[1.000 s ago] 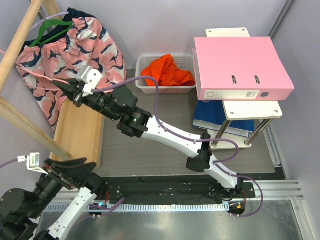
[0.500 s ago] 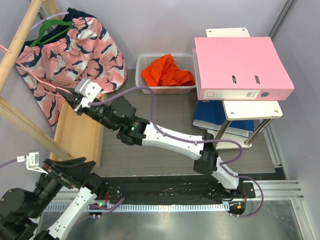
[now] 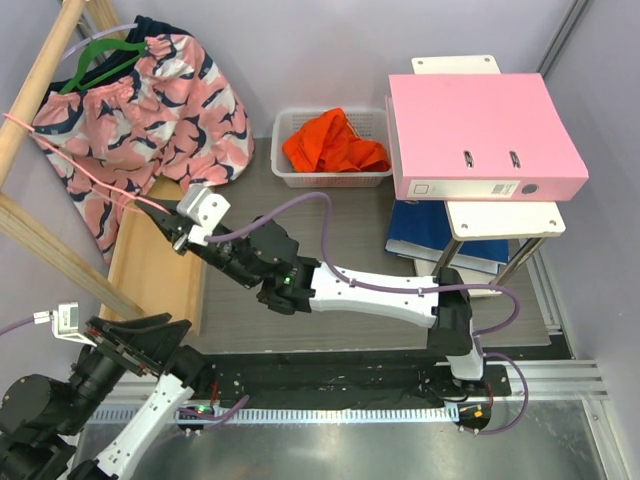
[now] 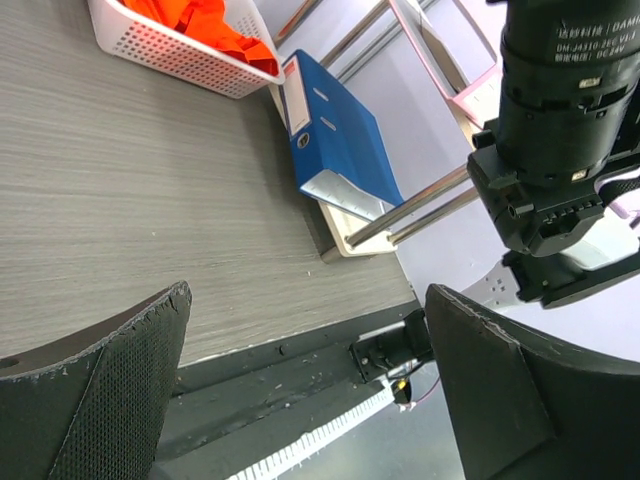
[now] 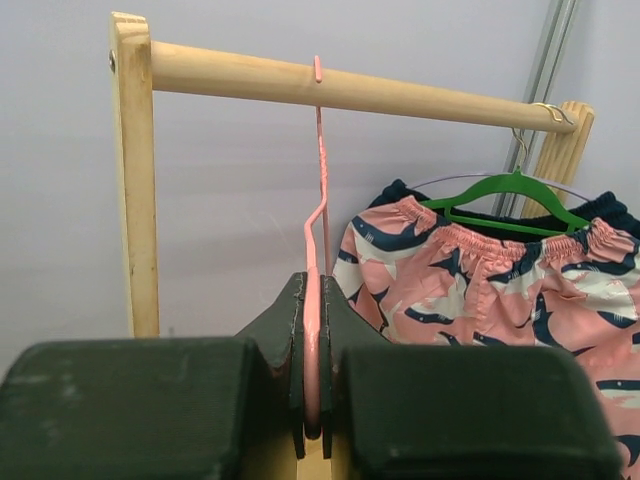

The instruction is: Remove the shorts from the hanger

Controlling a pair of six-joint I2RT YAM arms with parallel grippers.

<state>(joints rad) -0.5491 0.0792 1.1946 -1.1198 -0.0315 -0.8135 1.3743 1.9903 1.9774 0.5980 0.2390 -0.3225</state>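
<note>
The orange shorts [image 3: 335, 142] lie bunched in the white mesh basket [image 3: 330, 180] at the back; they also show at the top of the left wrist view [image 4: 205, 22]. The thin pink hanger [image 3: 135, 198] is bare, and its hook [image 5: 317, 68] sits over the wooden rod [image 5: 400, 92]. My right gripper [image 3: 166, 217] is shut on the hanger's wire [image 5: 313, 330] at the left of the table. My left gripper [image 3: 160, 345] is open and empty near the front left corner, its fingers [image 4: 100, 390] wide apart.
A green hanger [image 5: 510, 190] holds a pink navy-patterned garment [image 3: 150, 90] on the same rod. The wooden rack's base board [image 3: 155, 265] lies under my right gripper. A pink binder [image 3: 480, 135] sits on a small shelf stand, with a blue binder [image 3: 440, 235] below.
My right gripper has moved toward the near side and slightly right, still shut on the pink hanger and drawing its lower end with it. The left arm has not moved.
</note>
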